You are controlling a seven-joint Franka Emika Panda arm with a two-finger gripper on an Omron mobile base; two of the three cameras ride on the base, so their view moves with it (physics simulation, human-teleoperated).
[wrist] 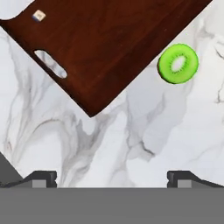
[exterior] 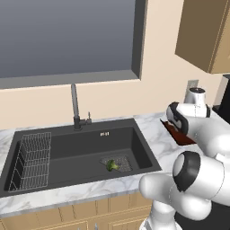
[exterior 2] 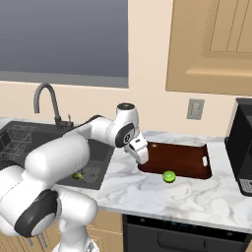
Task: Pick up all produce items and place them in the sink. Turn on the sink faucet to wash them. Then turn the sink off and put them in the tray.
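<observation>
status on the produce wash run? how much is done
Done: broccoli lies in the sink by the drain. In hand: nothing held; the open gripper hovers over the counter near the green fruit, which sits beside the tray. Left: sink that fruit, run the faucet, shut it off, tray both.

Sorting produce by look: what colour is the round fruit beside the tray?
Bright lime green fruit, pale centre; hand view.
</observation>
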